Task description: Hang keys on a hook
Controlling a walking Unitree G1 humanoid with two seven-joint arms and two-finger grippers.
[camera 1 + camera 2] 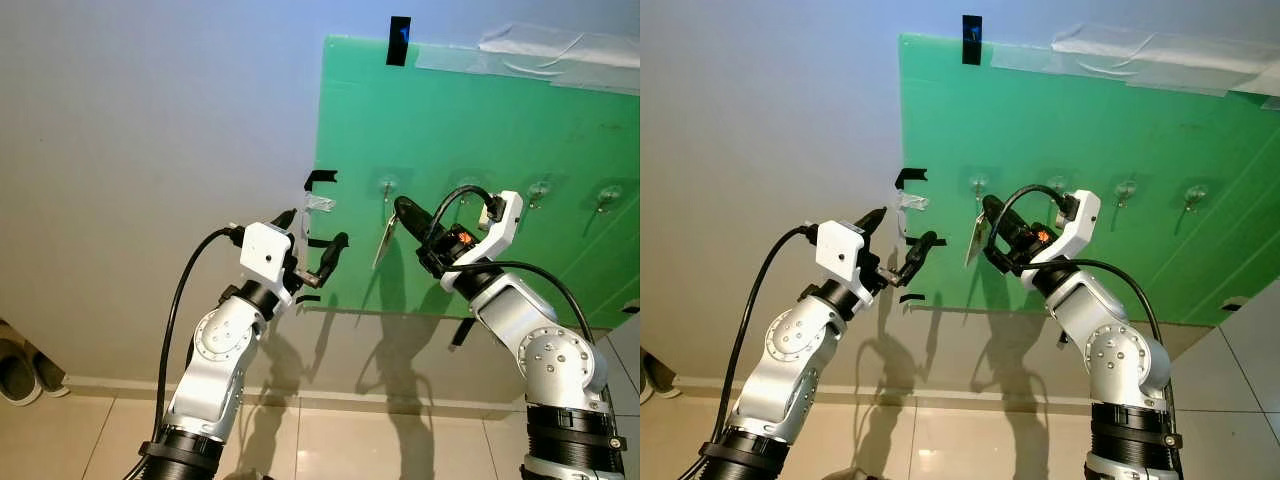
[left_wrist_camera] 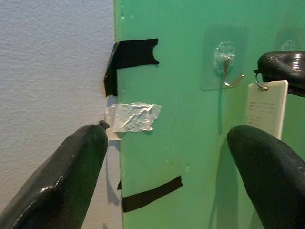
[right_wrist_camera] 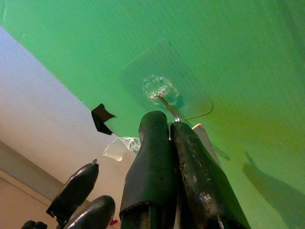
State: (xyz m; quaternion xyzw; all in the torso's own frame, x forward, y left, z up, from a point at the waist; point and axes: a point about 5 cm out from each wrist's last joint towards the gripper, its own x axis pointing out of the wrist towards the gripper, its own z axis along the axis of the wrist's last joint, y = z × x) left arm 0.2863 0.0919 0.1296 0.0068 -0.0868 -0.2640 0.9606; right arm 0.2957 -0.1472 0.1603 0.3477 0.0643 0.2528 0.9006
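My right claw (image 1: 400, 208) is raised to the green board (image 1: 500, 130) taped to the wall (image 1: 150, 130), its 2 fingers pressed together, pinching the ring of the key tag (image 2: 266, 109). In my right wrist view the fingertips (image 3: 162, 125) sit right at the bent wire tip of the hook (image 3: 162, 91), the leftmost of 4 clear stick-on hooks in a row across the board, near its left edge; whether the ring is over the wire yet I cannot tell. The tag is a pale flat card with small print, hanging down from my fingertips just below and beside that hook, close against the board. My left claw (image 1: 318, 242) is held up at the board's left edge, fingers spread wide and holding nothing, 1 finger in front of the wall and the other in front of the board. Between those fingers, in my left wrist view, I see the edge fixed with black tape (image 2: 131, 57) above, a crumpled strip of clear tape (image 2: 133, 117) in the middle and another black strip lower down. More black tape (image 1: 398, 42) and broad clear tape hold the top edge. Below, the wall meets a tiled floor (image 1: 350, 440), and a pair of shoes (image 1: 25, 372) sits by the wall at my far left.
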